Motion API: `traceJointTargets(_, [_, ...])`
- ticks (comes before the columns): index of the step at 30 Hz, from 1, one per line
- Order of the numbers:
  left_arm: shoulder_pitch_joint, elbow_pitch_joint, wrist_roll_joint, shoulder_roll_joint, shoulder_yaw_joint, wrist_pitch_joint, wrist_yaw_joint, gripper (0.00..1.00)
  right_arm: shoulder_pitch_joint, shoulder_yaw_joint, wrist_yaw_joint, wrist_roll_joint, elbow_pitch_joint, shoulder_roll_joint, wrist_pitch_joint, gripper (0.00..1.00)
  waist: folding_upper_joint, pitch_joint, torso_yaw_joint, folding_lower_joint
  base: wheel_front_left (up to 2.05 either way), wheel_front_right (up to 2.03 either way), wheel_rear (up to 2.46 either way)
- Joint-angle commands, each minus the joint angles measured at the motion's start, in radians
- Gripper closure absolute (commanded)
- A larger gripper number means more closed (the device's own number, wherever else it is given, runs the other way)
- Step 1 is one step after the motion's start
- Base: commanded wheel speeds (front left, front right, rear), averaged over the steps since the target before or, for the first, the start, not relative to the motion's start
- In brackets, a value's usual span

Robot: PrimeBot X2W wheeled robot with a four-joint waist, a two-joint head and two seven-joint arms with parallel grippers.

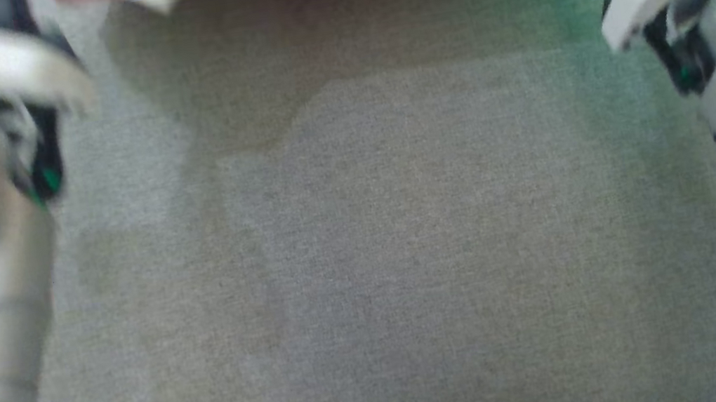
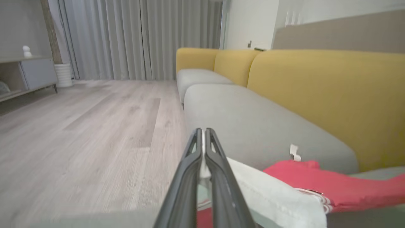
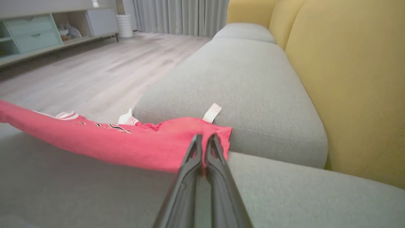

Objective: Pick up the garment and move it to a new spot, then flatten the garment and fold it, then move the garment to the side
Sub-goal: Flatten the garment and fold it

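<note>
Red garment (image 3: pixel 126 148), white trim, stretched above grey woven cushion (image 3: pixel 284 196); left jaws, right jaws clamp it.

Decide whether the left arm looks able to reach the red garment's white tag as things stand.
Probably not yet: the left end effector is shut on the garment, so it must release first. Nothing else blocks the white tag.

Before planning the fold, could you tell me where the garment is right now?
The garment is stretched between the left gripper and right gripper, over the grey seat, along the head view's top edge.
</note>
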Motion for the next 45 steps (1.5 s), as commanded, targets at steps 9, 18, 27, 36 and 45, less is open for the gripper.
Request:
traceJointTargets(9, [0.271, -0.143, 0.009, 0.153, -0.115, 0.103, -0.017, 1.0, 0.145, 0.287, -0.001, 0.197, -0.118, -0.17, 0.151, 1.0, 0.0, -0.131, 0.016, 0.0001, 0.0, 0.0, 0.0])
traceJointTargets(18, [0.462, -0.382, -0.106, 0.285, -0.208, 0.349, -0.019, 1.0, 0.21, 0.417, -0.001, 0.346, -0.173, -0.268, 0.26, 1.0, 0.0, -0.234, 0.026, 0.0001, 0.0, 0.0, 0.0])
traceJointTargets(27, [0.656, -0.701, -0.26, 0.448, -0.232, 0.536, -0.018, 1.0, 0.289, 0.529, -0.001, 0.509, -0.271, -0.33, 0.393, 1.0, 0.0, -0.335, 0.006, 0.0001, 0.0, 0.0, 0.0])
traceJointTargets(36, [0.777, -0.881, -0.314, 0.543, -0.239, 0.611, 0.031, 1.0, 0.356, 0.593, -0.001, 0.641, -0.387, -0.388, 0.522, 1.0, 0.0, -0.371, -0.017, 0.0001, 0.0, 0.0, 0.0])
traceJointTargets(45, [0.727, -0.883, -0.242, 0.551, -0.234, 0.605, 0.064, 1.0, 0.328, 0.573, -0.001, 0.668, -0.428, -0.399, 0.531, 1.0, 0.0, -0.336, -0.021, 0.0001, 0.0, 0.0, 0.0])
